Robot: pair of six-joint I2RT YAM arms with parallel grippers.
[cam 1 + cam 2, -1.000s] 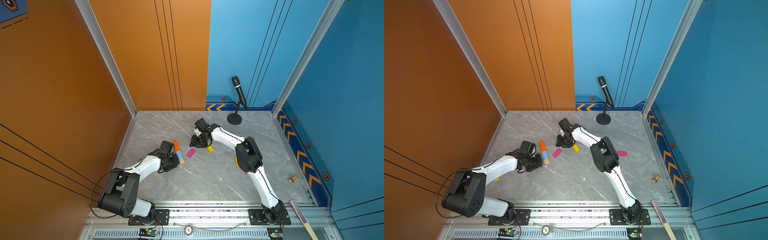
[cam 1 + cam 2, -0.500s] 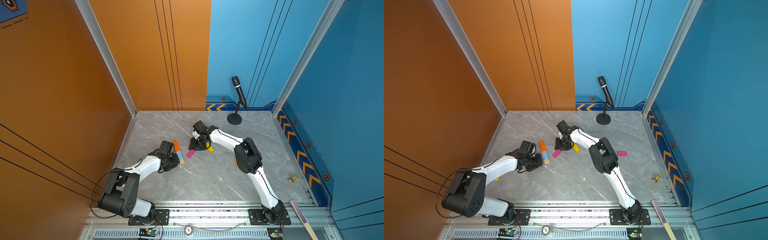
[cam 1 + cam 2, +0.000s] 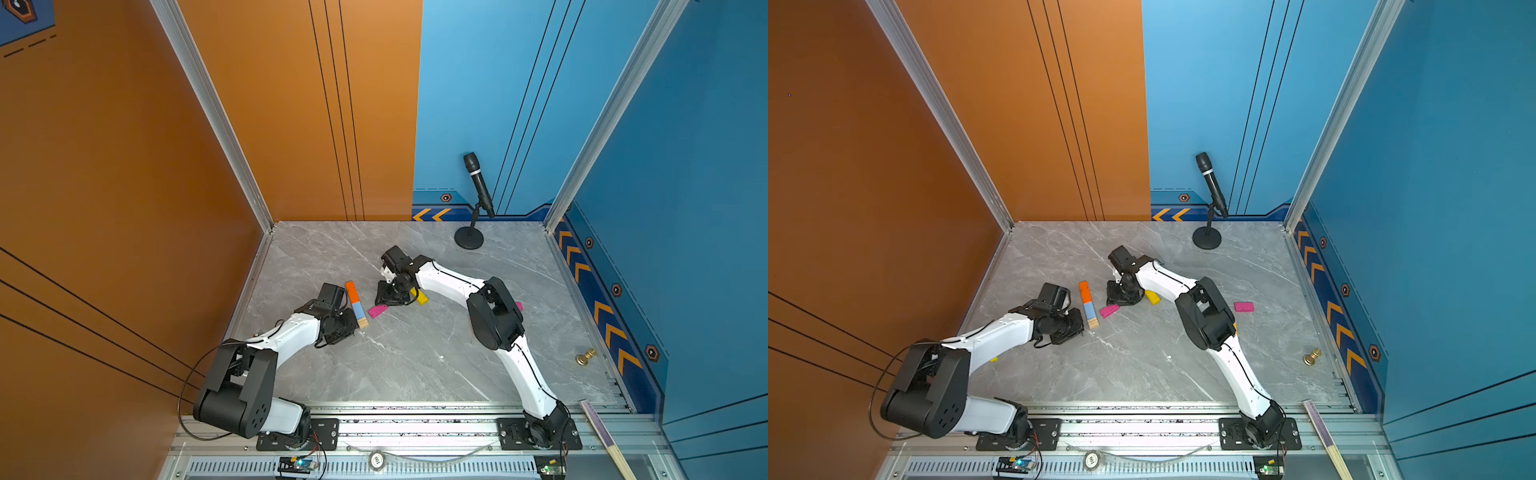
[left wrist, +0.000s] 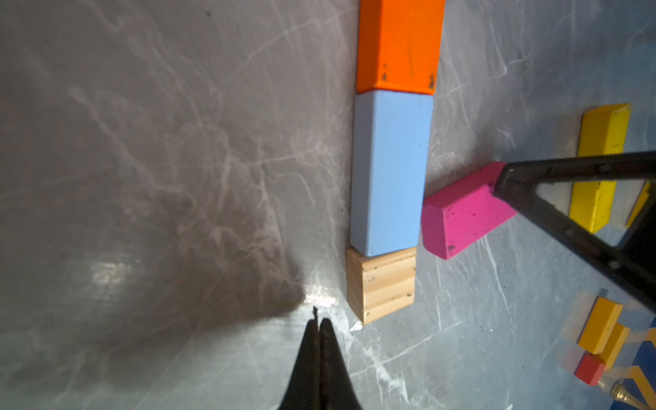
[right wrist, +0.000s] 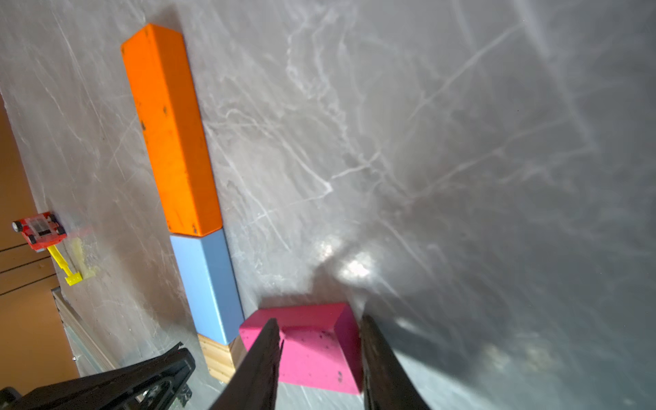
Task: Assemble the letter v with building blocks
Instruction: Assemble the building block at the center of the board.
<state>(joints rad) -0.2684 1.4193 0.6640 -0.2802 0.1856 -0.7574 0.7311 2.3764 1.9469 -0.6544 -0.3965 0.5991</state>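
On the worktop point(image 3: 415, 365), end to end in one line: orange block point(image 3: 352, 292), light blue block point(image 3: 357, 309), plain wood cube point(image 3: 363, 323). Holds the left gripper point(image 4: 319, 326) pinched together and empty, just beside the cube. Straddles the slanted pink block point(image 5: 312, 340) with the right gripper point(image 5: 319, 319), jaws narrowly apart on either side; cannot tell whether clamped.

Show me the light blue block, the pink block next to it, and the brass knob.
light blue block point(image 4: 390, 170), left wrist view, top face middle.
pink block point(image 5: 312, 340), right wrist view, top face.
brass knob point(image 3: 584, 357), a top view, its middle.
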